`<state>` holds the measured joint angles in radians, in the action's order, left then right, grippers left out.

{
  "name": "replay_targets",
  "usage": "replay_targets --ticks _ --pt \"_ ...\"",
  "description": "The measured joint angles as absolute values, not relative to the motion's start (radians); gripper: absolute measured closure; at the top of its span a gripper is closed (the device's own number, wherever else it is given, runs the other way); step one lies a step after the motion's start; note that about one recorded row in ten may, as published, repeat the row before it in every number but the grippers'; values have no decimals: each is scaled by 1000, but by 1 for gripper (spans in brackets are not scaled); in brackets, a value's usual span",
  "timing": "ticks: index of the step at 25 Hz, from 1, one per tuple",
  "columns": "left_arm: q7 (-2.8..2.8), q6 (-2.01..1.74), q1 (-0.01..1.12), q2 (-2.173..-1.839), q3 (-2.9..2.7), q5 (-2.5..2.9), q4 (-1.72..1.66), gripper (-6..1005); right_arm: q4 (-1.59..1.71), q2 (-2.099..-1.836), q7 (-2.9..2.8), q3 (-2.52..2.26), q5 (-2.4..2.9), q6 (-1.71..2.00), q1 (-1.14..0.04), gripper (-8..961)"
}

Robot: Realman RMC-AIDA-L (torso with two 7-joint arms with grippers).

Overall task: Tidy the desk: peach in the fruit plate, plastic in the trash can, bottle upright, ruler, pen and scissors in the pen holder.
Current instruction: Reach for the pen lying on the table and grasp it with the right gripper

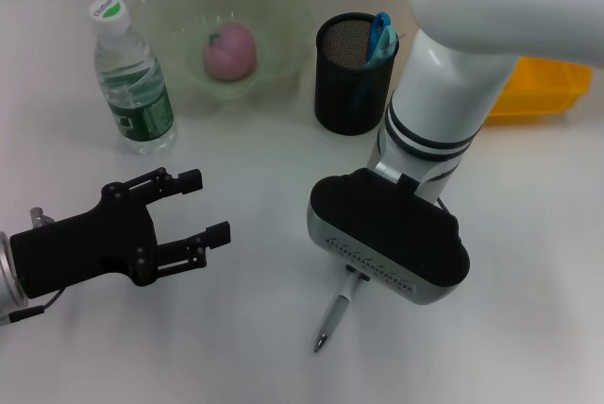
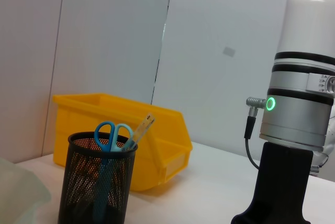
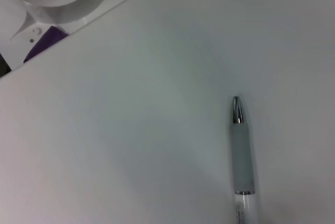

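Observation:
The pen (image 1: 332,321) lies on the white desk, its tip pointing to the front edge; its upper end is held between the fingers of my right gripper (image 1: 387,239). The right wrist view shows the pen (image 3: 242,150) flat on the desk. My left gripper (image 1: 193,220) hovers open and empty at the front left. The peach (image 1: 231,53) sits in the green fruit plate (image 1: 274,8). The bottle (image 1: 132,83) stands upright beside it. Blue scissors (image 2: 112,135) and the ruler (image 2: 142,129) stand in the black mesh pen holder (image 1: 354,92). Plastic is in view.
A yellow bin (image 1: 543,92) sits at the back right, just behind the pen holder (image 2: 97,182) in the left wrist view. My right arm (image 2: 293,130) rises between the pen holder and the bin. White desk (image 1: 236,328) lies between the two grippers.

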<state>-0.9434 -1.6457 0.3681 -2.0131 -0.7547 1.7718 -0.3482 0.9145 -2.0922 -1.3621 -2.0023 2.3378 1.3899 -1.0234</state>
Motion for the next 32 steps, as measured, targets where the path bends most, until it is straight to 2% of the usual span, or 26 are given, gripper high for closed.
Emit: replay_targets --ticks 29,32 --pt "-945 -1654 364 -2014 -747 1772 -348 202 925 -2093 -1435 -2041 2353 1382 -1023 795" --pt "-945 -1657 363 -2012 -746 1771 -348 202 928 -2093 -1432 -2041 2354 1380 -1021 756"
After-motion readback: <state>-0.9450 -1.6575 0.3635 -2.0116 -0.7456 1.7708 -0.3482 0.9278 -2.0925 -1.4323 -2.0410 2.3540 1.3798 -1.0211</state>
